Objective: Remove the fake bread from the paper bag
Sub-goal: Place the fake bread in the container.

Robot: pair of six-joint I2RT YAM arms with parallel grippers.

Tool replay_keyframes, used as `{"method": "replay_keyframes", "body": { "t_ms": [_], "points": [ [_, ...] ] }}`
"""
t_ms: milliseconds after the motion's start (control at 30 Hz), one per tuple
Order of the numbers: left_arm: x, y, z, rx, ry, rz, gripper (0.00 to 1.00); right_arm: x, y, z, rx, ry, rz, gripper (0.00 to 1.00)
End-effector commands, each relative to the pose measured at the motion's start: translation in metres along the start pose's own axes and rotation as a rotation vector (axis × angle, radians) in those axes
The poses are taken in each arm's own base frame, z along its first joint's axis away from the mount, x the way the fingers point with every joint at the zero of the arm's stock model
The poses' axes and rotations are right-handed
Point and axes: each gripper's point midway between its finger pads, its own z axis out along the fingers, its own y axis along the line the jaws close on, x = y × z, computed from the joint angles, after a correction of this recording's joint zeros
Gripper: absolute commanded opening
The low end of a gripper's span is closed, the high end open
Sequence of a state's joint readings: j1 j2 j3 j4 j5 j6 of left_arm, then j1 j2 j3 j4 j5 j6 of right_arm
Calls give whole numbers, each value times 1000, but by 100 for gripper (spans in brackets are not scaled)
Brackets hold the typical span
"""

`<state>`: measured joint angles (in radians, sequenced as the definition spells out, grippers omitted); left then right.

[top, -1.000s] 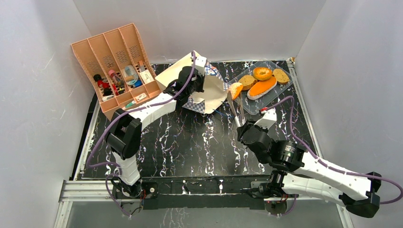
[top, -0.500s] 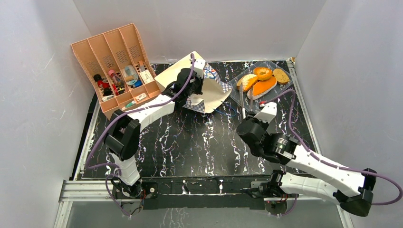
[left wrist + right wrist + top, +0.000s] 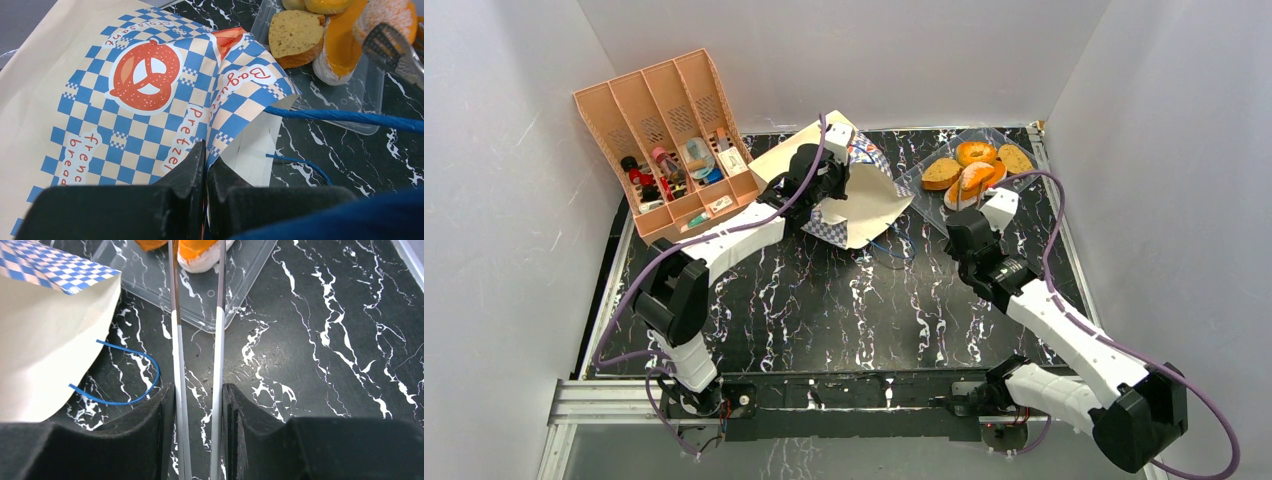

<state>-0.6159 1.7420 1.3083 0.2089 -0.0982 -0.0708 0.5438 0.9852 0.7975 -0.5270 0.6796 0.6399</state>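
The paper bag lies on its side, mouth toward the tray, and also shows in the left wrist view. My left gripper is shut on the bag's checkered edge. My right gripper is shut on the metal tongs. The tong tips straddle an orange-topped bread over the clear tray. In the tray lie the toast slice, the ring bagel, the long loaf and another tan piece. The bag's inside shows at the mouth.
The orange slotted organiser with small items stands at the back left. A blue cord handle trails on the black marble table between bag and tray. White walls close in the sides and the back.
My right arm has swung the tongs with the orange-topped bread from the bag's mouth rightward over the tray. The left gripper has kept its hold on the bag, which has sagged a little.
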Motion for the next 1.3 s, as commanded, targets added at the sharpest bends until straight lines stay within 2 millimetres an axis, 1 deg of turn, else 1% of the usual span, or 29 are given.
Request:
{"method": "replay_keyframes", "body": {
  "t_ms": [0,100,233,500,567,767,900,933,967,1067,1133,1200,1267],
  "points": [
    [-33,3,-20,10,-78,-10,0,-18,18,12,-77,-58,50,0],
    [-34,2,-21,15,-82,-13,0,-14,17,18,-80,-54,53,0],
    [-35,1,-22,20,-85,-14,0,-14,13,23,-69,-77,67,0],
    [-36,0,-22,27,-88,-16,0,-27,10,23,-66,-144,114,0],
    [-35,0,-22,26,-84,-17,0,-28,10,26,-61,-146,114,0],
    [-34,0,-23,28,-83,-18,0,-14,7,41,-38,-98,108,0],
    [-33,0,-24,28,-83,-20,0,-5,4,45,-34,-77,117,0],
    [-33,0,-24,29,-82,-20,0,-3,3,46,-36,-69,120,2],
    [-33,0,-24,29,-82,-21,0,0,3,47,-40,-62,123,5],
    [-31,-1,-23,32,-78,-24,0,3,5,47,-51,-50,126,21],
    [-31,-1,-23,33,-77,-25,0,4,4,47,-52,-45,128,29],
    [-30,-1,-23,32,-77,-27,0,5,5,47,-54,-41,129,32],
    [-30,-1,-24,32,-77,-27,0,6,5,46,-57,-34,129,33]
  ]
}}
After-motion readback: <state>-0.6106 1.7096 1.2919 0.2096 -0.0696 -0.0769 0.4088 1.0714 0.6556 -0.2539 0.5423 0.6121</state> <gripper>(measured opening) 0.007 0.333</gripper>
